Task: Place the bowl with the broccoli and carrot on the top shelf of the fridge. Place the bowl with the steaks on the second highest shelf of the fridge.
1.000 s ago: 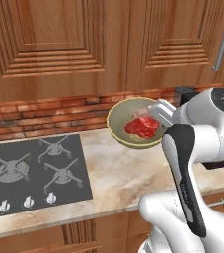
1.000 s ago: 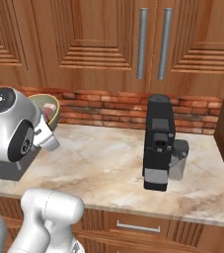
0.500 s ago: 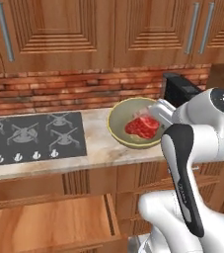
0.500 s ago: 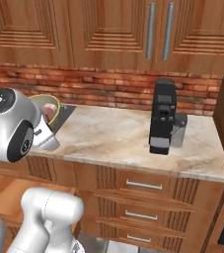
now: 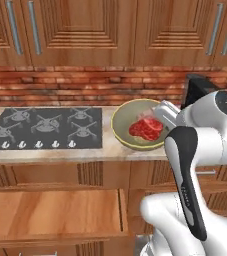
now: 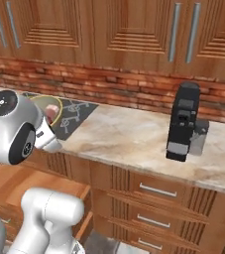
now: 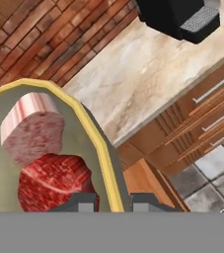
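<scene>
Pinching the yellow-rimmed olive bowl, the claw carries red marbled steaks.

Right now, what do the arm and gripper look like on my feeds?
The arm is glossy white with rounded links, a long dark grey panel along one link and dark round joint caps. The gripper shows two small dark grey finger tips with lighter square pads. No cables are visible.

Steaks lie in the bowl — right of the stove; coffee machine further right.
</scene>
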